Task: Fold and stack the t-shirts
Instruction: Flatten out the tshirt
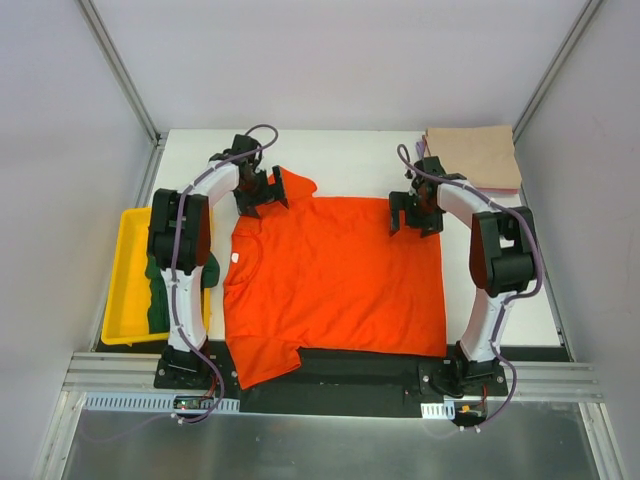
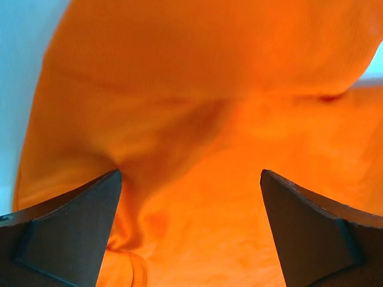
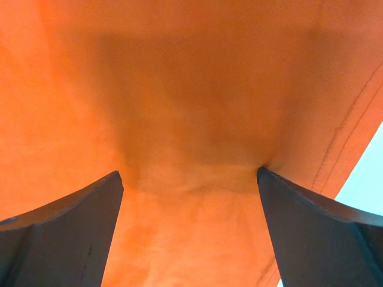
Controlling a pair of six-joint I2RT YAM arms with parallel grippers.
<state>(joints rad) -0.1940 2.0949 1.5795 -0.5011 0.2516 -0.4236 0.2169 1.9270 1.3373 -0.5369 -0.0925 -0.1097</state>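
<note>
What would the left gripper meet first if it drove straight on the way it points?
The left gripper would likely meet the orange-red t-shirt first; its bunched sleeve cloth fills the wrist view between the open jaws. Depth to it unclear.

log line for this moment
orange-red t-shirt: spread flat | left gripper: open at far sleeve | right gripper: open at far hem corner | tan t-shirt: folded, far right | dark green t-shirt: in yellow tray

White-shelled arms (image 1: 186, 300), bulky black joints (image 1: 180, 228), looping cables (image 1: 262, 130) seemingly purple-grey, dark wedge-shaped fingers (image 2: 66, 233)
</note>
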